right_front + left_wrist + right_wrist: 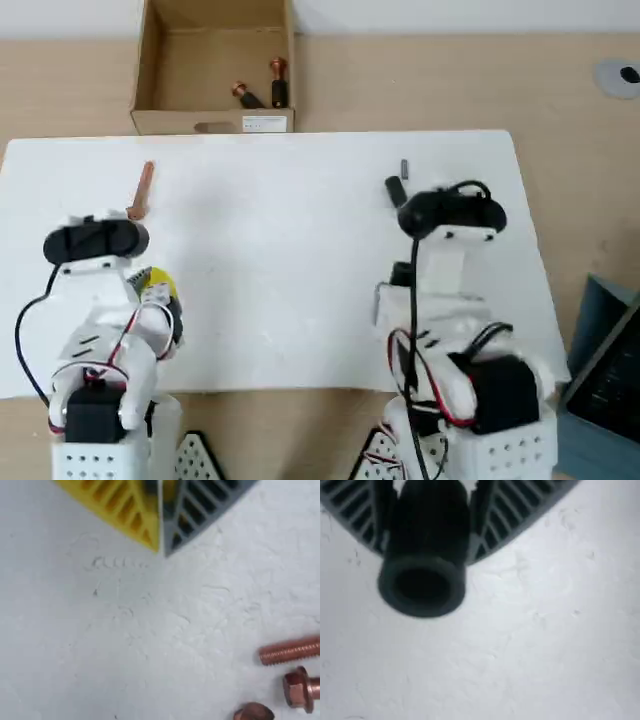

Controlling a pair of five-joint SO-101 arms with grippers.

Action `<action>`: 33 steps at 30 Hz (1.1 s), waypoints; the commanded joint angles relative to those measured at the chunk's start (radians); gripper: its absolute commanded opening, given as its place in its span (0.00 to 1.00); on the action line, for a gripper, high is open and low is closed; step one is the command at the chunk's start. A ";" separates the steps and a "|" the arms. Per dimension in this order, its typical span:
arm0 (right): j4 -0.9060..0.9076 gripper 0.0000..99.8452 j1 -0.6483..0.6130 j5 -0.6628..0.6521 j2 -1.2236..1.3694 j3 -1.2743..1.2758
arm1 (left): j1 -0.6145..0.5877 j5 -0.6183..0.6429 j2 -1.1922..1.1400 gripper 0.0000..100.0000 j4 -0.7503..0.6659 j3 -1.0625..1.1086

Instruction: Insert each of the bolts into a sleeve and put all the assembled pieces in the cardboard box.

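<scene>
A black sleeve (422,582) sits between the dark fingers of my right gripper (426,540), which is shut on it, the sleeve's open bore facing the camera. From above, another sleeve (396,190) lies loose past the right arm's wrist on the white mat. My left gripper (161,549) is shut with nothing in it, yellow and grey fingertips meeting just above the mat. A copper bolt (141,190) lies on the mat ahead of the left arm. In the left wrist view, a threaded shaft (290,651) and a hex bolt head (300,689) show beside the gripper.
The cardboard box (150,70) stands beyond the mat's far edge, with two assembled bolt-and-sleeve pieces (262,88) inside. The white mat (280,260) covers the table between the arms. A small grey piece (405,168) lies just past the loose sleeve. A dark object (605,370) sits at the right edge.
</scene>
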State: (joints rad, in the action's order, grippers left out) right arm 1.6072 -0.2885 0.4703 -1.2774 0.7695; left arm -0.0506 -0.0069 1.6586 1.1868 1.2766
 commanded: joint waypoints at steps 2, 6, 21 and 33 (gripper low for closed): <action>-0.025 0.01 0.001 -0.009 -0.015 -0.001 | -0.009 0.002 -0.202 0.00 -0.005 -0.204; -0.025 0.01 0.051 -0.009 -0.015 0.001 | -0.058 0.000 -0.417 0.00 -0.005 -0.348; -0.025 0.01 0.122 -0.041 -0.016 0.002 | -0.308 -0.377 -1.175 0.00 0.132 -0.945; -0.018 0.01 0.125 -0.040 -0.016 0.004 | -0.362 -0.974 -1.615 0.01 0.353 -1.418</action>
State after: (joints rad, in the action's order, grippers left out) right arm 1.6057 -0.1780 0.4396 -1.2866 0.7741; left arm -0.4066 -0.8278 0.1013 1.4983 0.0000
